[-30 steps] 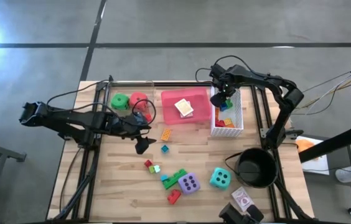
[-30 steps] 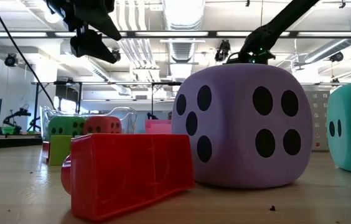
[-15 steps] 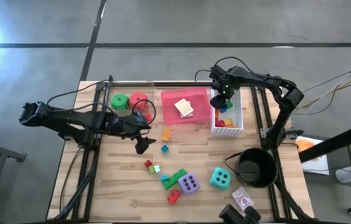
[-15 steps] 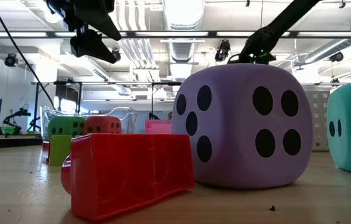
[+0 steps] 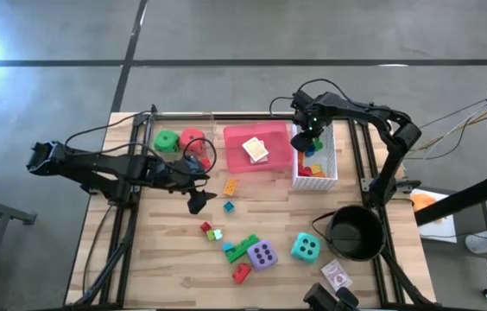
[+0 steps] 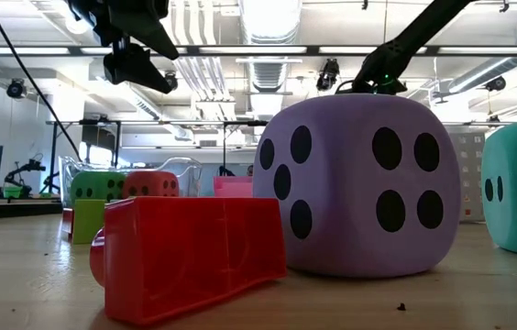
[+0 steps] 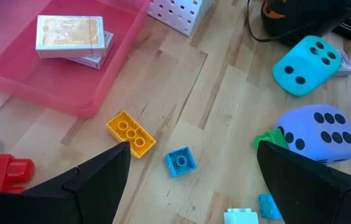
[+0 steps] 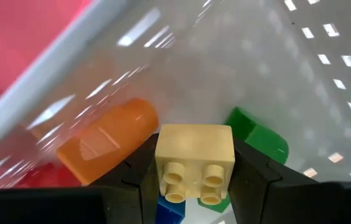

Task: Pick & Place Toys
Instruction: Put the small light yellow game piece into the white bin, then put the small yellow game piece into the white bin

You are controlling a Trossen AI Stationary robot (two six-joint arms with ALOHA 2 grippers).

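Observation:
My left gripper point(image 5: 197, 204) hangs open above the table; in its wrist view point(image 7: 192, 152) a small blue brick point(image 7: 180, 162) and a yellow brick point(image 7: 131, 133) lie on the wood just ahead between the fingers. My right gripper point(image 5: 306, 142) is over the white mesh basket point(image 5: 328, 164), shut on a cream brick point(image 8: 195, 160). The purple die point(image 5: 262, 254) and teal die point(image 5: 305, 247) rest on the table near the front. The green die point(image 5: 167, 141) and red die point(image 5: 193, 139) sit at the far left. Two card packs point(image 7: 70, 38) lie in the pink tray point(image 5: 237, 149). My right gripper pinches the cream brick by two opposite side walls point(image 8: 163, 163), one dark finger point(image 8: 139, 174) on each side. The brick's studded face point(image 8: 191, 186) turns toward the wrist camera. It hangs clear above the orange piece point(image 8: 107, 144) and green piece point(image 8: 257, 140) lying in the basket.
A black round pot point(image 5: 354, 231) stands at the front right, a card pack point(image 5: 336, 275) beside it near the front edge. Several small bricks point(image 5: 242, 249) lie left of the purple die, with a red one point(image 6: 190, 252) nearest the low camera. Bare wood lies at the front left.

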